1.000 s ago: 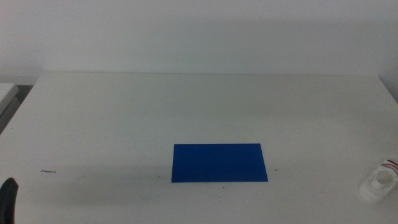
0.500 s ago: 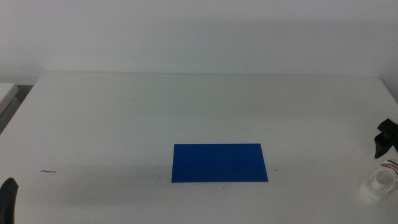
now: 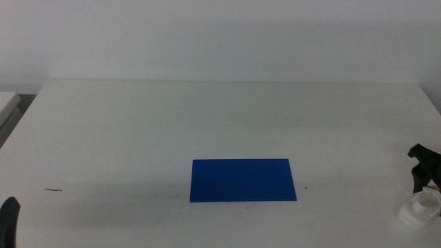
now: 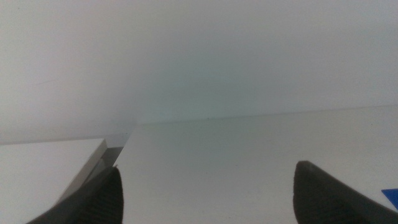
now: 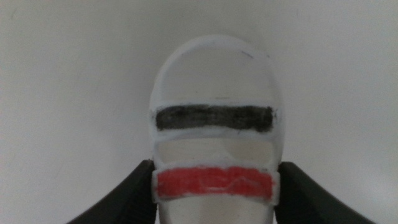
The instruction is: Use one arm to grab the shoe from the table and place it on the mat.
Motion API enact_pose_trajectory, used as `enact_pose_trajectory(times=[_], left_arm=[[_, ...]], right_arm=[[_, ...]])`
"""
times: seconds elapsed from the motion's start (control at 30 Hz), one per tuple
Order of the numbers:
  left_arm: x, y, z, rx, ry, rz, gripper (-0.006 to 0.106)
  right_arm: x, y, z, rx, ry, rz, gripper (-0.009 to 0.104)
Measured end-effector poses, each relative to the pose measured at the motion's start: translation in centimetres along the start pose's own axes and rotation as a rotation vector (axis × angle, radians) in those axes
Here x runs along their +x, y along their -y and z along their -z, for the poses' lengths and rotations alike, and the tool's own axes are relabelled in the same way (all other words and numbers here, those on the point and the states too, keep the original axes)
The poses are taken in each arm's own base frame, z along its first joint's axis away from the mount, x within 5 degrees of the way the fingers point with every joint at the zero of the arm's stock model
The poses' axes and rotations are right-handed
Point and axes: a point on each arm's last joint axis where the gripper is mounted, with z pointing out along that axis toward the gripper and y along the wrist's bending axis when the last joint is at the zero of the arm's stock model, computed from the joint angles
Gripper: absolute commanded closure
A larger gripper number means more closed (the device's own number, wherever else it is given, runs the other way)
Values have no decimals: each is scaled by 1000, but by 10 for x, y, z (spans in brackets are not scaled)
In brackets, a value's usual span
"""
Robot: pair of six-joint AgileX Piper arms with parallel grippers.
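Note:
The dark blue mat (image 3: 243, 180) lies flat in the middle of the white table (image 3: 207, 117). The white shoe (image 3: 419, 209) sits on the table at the far right, well apart from the mat. My right gripper (image 3: 423, 167) grips the shoe's far end. In the right wrist view the shoe (image 5: 214, 124) shows a dark strap and a red strap, and the right gripper (image 5: 214, 180) is partly closed, its jaws on either side of the shoe. My left gripper (image 3: 8, 219) waits at the bottom left, open and empty in the left wrist view (image 4: 205, 193).
A small dark scrap (image 3: 54, 189) lies on the table at the left. The table's right edge (image 3: 434, 110) runs close to the shoe. A white surface (image 3: 8, 103) stands beyond the table's left edge.
My right gripper has come into the middle view from the right edge and moved down over the shoe's far end. The shoe, the mat and the left arm have not moved.

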Motion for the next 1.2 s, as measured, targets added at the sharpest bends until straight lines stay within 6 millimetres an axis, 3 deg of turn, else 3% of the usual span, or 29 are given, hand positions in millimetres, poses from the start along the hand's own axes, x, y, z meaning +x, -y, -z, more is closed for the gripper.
enact_pose_trajectory(times=[0.1, 0.2, 0.33, 0.47, 0.6, 0.77, 1.0, 1.2], left_arm=[[0, 0, 0, 0, 0, 0, 7], [0, 0, 0, 0, 0, 0, 7], [0, 0, 0, 0, 0, 0, 7], [0, 0, 0, 0, 0, 0, 7], [0, 0, 0, 0, 0, 0, 7], [0, 0, 0, 0, 0, 0, 7], [0, 0, 0, 0, 0, 0, 7], [0, 0, 0, 0, 0, 0, 7]], right_arm=[[14, -18, 22, 23, 6, 75, 91], [37, -54, 53, -26, 61, 172, 91], [88, -110, 81, -126, 89, 280, 87], [141, -157, 83, -141, 61, 392, 85], [183, -186, 74, -113, 30, 567, 85], [208, -198, 66, -113, 16, 1034, 85], [210, -197, 65, -89, 47, 1910, 85], [216, -197, 64, -134, 15, 2089, 85]])
